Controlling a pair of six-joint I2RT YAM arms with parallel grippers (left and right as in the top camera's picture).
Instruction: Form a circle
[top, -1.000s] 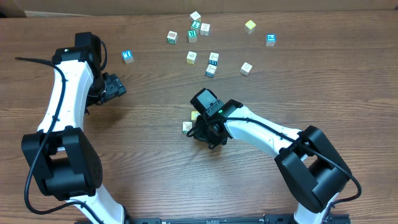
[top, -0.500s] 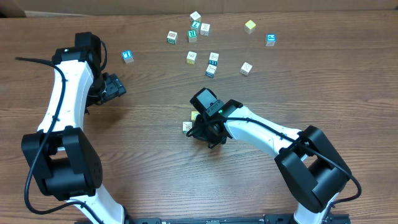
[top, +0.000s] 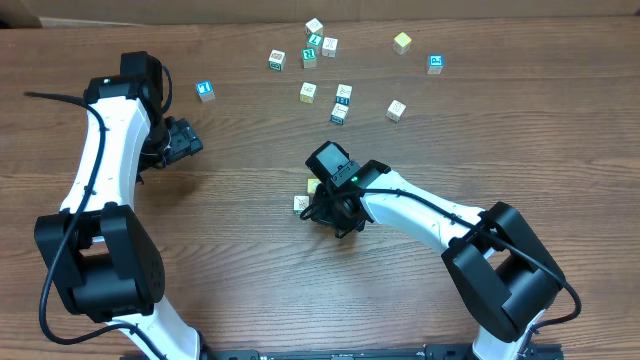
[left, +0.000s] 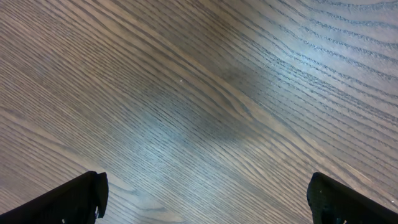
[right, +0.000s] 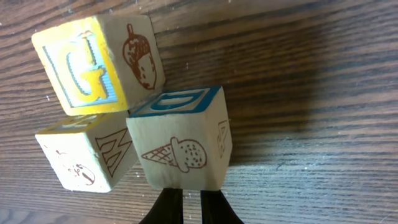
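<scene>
The right gripper (right: 186, 208) has its two fingers pressed together with nothing between them. That suits nudging rather than picking: closed fingers make one narrow pusher that can slide a cube sideways without tipping it. In the right wrist view the fingertips sit at the lower edge of the ice-cream cube (right: 183, 146), touching it or just short of it, so this cube lies at 12 o'clock from the gripper. The G cube (right: 93, 62), with its yellow frame and acorn, stands beyond at about 11 o'clock. The M cube (right: 84, 155) lies at about 10 o'clock. All three touch one another and sit flat on the worktop (right: 311, 93). Together they make the circle (top: 307, 195), which in the overhead view sits near the middle of the worktop, at about 10 o'clock from the right gripper and partly hidden by it. A fourth cube cannot be made out here, so the ring looks unfinished, more a tight clump than an open loop. The left gripper (left: 205, 199) hangs spread wide over bare wood at 9 o'clock, well apart and probably out of the way. The loose cubes (top: 340, 95) lie scattered toward 12 o'clock.
</scene>
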